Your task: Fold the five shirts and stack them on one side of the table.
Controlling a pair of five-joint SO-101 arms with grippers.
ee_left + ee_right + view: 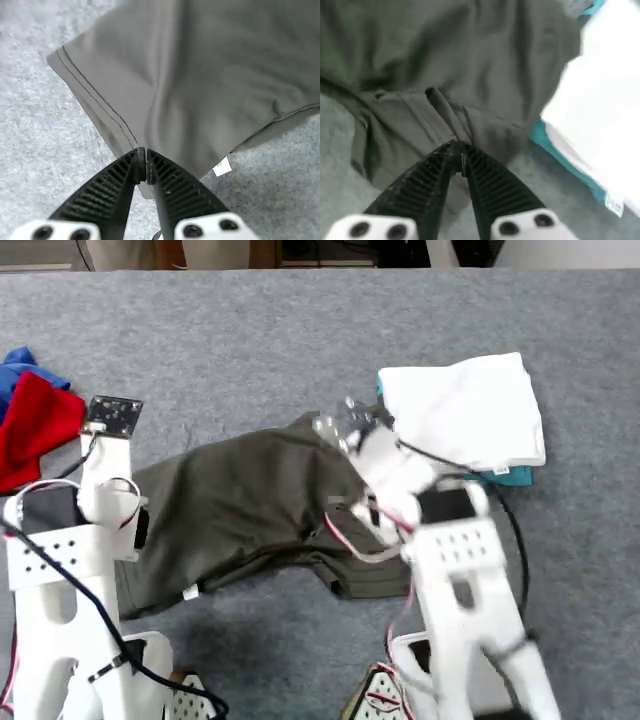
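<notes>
An olive shirt [240,505] lies spread and rumpled across the middle of the grey table [300,330], reaching from near the left arm to the right arm. Part of it is doubled over toward the near edge.

The left gripper [141,162] sits at the shirt's left end. Its jaws are pressed together on the stitched hem, with a strip of cloth caught between them. A small white tag [221,166] pokes out from under the shirt's edge just beside it.

The right gripper [461,157] is at the shirt's right end, jaws likewise closed and pinching a fold of the olive cloth.

Toward the right edge a folded white shirt [465,410] rests on a teal shirt [505,476], which peeks out along its near side. The stack touches the olive shirt's right end.

At the left edge a red shirt [35,425] lies bunched against a blue shirt [15,375], apart from the olive one.
</notes>
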